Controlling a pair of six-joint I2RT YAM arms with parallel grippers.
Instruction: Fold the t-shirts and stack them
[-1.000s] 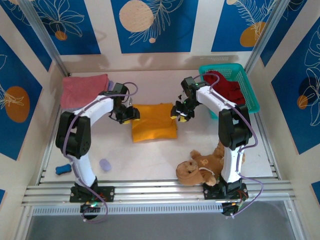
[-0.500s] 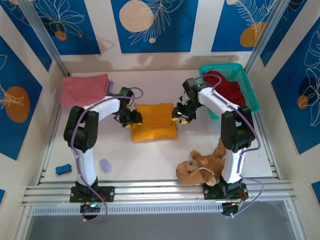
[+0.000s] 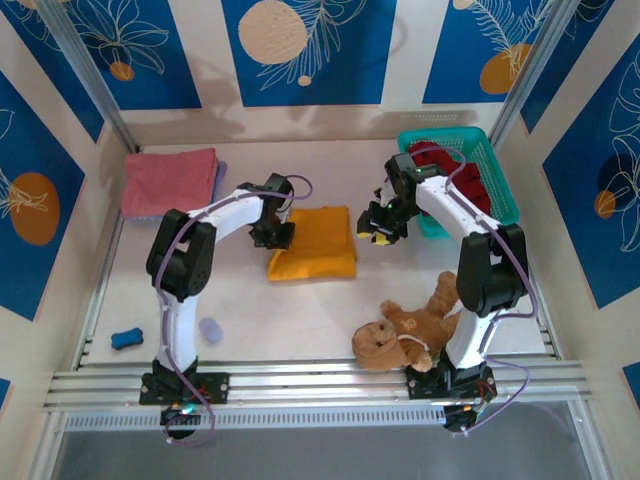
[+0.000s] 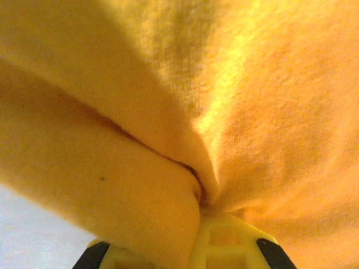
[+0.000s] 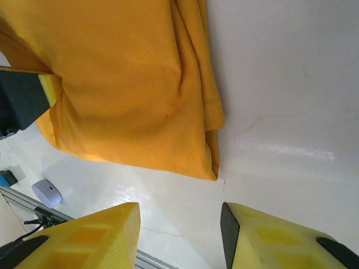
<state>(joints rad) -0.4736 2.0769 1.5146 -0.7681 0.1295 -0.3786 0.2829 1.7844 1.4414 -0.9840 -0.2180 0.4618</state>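
While the salmon-pink t-shirt (image 3: pixel 170 180) lies far left, the folded mustard-orange t-shirt (image 3: pixel 312 243) is found at centre, its left edge clamped by the left gripper (image 3: pixel 275 232). The right gripper (image 3: pixel 381 226) is held just right, jaws apart, empty. Stacking is judged in hand; a carry far-left without unfolding is called for.

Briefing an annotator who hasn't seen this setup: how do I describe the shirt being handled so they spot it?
On the white table, look at its middle. The folded mustard-orange t-shirt lies there, its left edge pinched by the left gripper. Its neighbours differ: a salmon-pink t-shirt far left, a dark red t-shirt in the teal basket.
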